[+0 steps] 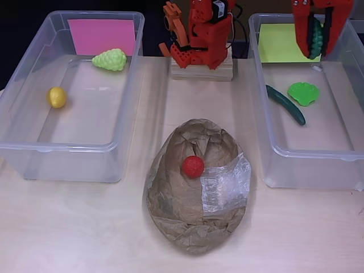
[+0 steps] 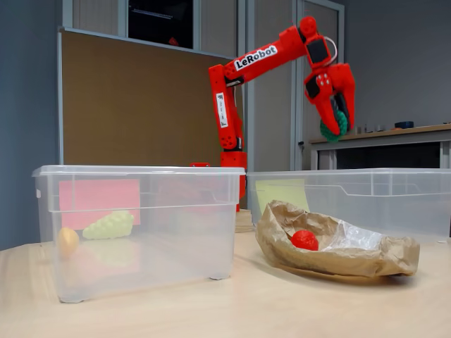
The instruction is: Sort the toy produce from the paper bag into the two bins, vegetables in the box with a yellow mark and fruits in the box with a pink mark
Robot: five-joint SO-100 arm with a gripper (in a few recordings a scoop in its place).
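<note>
A pale wood-grain table (image 1: 74,227) carries two clear plastic bins with a crumpled paper bag (image 1: 196,190) lying open between them. In the fixed view, a brown panel wall (image 2: 134,105) stands behind the table, with grey door frames and a shelf at the right.

The red arm (image 2: 243,63) rises from a wooden block (image 1: 202,69) at the table's far edge and reaches over the right bin (image 1: 307,162), which has a yellow card (image 1: 281,42) at its back wall. The gripper (image 2: 332,123) hangs high above that bin, pinching a dark green ridged toy (image 1: 315,37) between its fingers.

In the overhead view, a cucumber (image 1: 285,104) and a bright green leafy piece (image 1: 303,92) lie on the right bin's floor, near each other. The left bin (image 1: 68,159) has a pink card (image 1: 101,36); a pale green grape bunch (image 1: 110,59) and a yellow lemon (image 1: 56,97) lie in it, well apart. A red round toy (image 1: 192,166) sits inside the bag.
</note>
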